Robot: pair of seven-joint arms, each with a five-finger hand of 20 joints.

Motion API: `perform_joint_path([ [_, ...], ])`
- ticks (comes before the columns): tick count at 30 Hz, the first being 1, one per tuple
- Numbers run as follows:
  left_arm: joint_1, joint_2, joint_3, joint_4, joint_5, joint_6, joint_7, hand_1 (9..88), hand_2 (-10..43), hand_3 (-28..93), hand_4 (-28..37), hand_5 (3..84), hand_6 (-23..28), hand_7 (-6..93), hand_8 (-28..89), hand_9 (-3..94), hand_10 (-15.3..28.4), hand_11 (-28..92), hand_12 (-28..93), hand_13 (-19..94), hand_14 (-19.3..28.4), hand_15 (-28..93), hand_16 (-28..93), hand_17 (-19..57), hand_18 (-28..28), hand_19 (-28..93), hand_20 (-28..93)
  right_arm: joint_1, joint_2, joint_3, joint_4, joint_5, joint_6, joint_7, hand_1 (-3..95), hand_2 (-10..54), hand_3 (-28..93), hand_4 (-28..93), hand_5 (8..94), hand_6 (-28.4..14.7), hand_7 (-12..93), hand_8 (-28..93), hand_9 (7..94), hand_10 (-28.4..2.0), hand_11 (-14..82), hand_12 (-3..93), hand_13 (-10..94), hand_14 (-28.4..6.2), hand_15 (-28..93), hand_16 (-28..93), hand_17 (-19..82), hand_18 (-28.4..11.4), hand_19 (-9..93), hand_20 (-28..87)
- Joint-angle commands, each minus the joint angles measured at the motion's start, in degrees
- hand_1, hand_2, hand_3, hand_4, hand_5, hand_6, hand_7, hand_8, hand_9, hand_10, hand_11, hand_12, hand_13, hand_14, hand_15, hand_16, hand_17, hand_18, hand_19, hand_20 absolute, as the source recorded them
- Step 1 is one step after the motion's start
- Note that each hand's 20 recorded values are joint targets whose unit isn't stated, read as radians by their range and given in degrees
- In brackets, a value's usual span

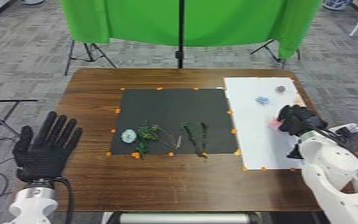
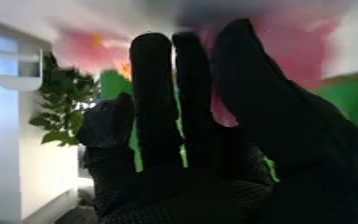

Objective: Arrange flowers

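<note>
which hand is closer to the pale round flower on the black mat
Left. The left hand is to the left of the pale round flower; the right hand is beyond the black mat, at the white sheet.

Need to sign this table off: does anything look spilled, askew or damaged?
Nothing stands out: the green stems lie on the black mat, the blue flower lies on the white mat, and the right hand is at the pink flower.
</note>
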Motion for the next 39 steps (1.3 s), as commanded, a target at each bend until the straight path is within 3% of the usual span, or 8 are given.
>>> perform_joint_path([
  [1, 0.46, -0.84, 0.34, 0.32, 0.07, -0.41, -0.71, 22.4, 13.6, 77, -28.3, 42.2, 9.0, 8.3, -8, 33.3, 13.7, 15, 9, 25, 15.1, 26, -5, -7.6, 12.5, 30, 11, -1.78, -0.21, -1.36, 0.85, -0.63, 7.35, -0.29, 64.7, -9.5, 60, -28, 82.2, 3.5, 20, -2, 82.6, -8.4, 3.8, 28.9, 59, -8.9, 52, 38, 30, -20.5, 89, 51],
  [8, 0.19, -0.86, 0.35, 0.44, 0.45, -0.44, -0.77, 22.4, 13.3, 77, -28.3, 42.1, 9.0, 8.3, -8, 33.5, 13.6, 15, 9, 25, 15.1, 26, -5, -7.6, 12.6, 30, 11, -0.22, 0.79, -3.32, -6.87, -0.62, 13.94, 0.53, 61.3, -9.5, 67, -28, 84.5, 3.2, 21, 0, 85.7, -8.6, 3.7, 30.9, 62, -8.7, 50, 40, 31, -21.1, 89, 50],
  [13, -0.54, -1.02, 0.33, 0.81, 0.24, 0.43, -0.80, 22.5, 13.1, 77, -28.3, 42.1, 8.9, 8.2, -8, 33.6, 13.7, 15, 9, 25, 15.1, 26, -5, -7.6, 12.7, 30, 11, 12.06, -2.85, -13.46, -6.96, -3.16, 14.19, -1.22, 60.3, -9.5, 69, -28, 84.5, 2.7, 21, 0, 85.6, -9.0, 3.8, 31.3, 62, -9.2, 51, 40, 31, -21.2, 89, 50],
  [17, -1.66, -0.39, 1.02, 1.12, 1.23, -0.56, -0.83, 22.5, 13.1, 77, -28.3, 42.1, 8.9, 8.2, -8, 33.9, 13.7, 15, 9, 25, 15.1, 26, -5, -7.6, 12.7, 30, 11, 21.71, -9.99, -21.65, -2.17, -2.07, 13.03, -5.08, 60.0, -9.5, 70, -28, 84.4, 2.2, 21, 0, 85.5, -9.2, 3.8, 31.4, 62, -9.5, 51, 40, 31, -21.4, 89, 50],
  [25, -4.79, 0.68, 3.13, 1.99, 1.18, -0.82, -0.14, 22.5, 13.2, 77, -28.3, 42.2, 8.9, 8.4, -8, 34.4, 13.7, 15, 9, 25, 15.1, 26, -5, -7.5, 12.6, 29, 11, 29.77, -22.60, -31.35, 9.04, -2.46, 9.03, -13.32, 59.8, -9.5, 70, -28, 83.7, 2.4, 21, 1, 86.0, -10.0, 4.1, 31.7, 62, -9.5, 52, 40, 31, -21.4, 89, 50],
  [31, -5.71, 2.50, 4.09, 2.03, 0.19, 0.24, 1.09, 22.5, 13.2, 77, -28.3, 42.3, 8.8, 8.6, -8, 34.5, 13.7, 15, 9, 25, 15.2, 26, -5, -7.4, 12.6, 29, 11, 30.61, -27.64, -36.89, 16.61, -4.33, 10.50, -9.18, 59.9, -9.5, 70, -28, 83.6, 2.4, 21, 0, 86.3, -10.2, 4.5, 32.1, 63, -9.3, 53, 40, 31, -21.6, 89, 49],
  [35, -6.67, 2.93, 4.32, 2.48, 0.41, -0.23, -0.29, 22.5, 13.2, 77, -28.3, 42.4, 8.8, 8.8, -8, 34.6, 13.7, 15, 9, 25, 15.1, 26, -5, -7.4, 12.5, 29, 11, 29.81, -30.53, -35.96, 17.96, -7.06, 8.30, -10.10, 60.0, -9.5, 70, -28, 83.8, 2.4, 21, 0, 86.5, -10.3, 4.5, 32.0, 64, -9.5, 53, 40, 32, -21.9, 89, 49],
  [39, -8.40, 2.86, 4.84, 2.92, -0.12, 1.25, -1.69, 22.4, 13.3, 77, -28.3, 42.8, 8.9, 8.9, -9, 35.0, 13.8, 16, 9, 25, 15.2, 26, -5, -7.4, 12.6, 29, 11, 28.26, -32.40, -35.42, 19.75, -9.70, 6.27, -8.81, 58.6, -9.5, 70, -28, 83.1, 1.8, 22, 0, 85.4, -10.6, 4.4, 32.2, 63, -9.9, 54, 40, 32, -22.2, 90, 49],
])
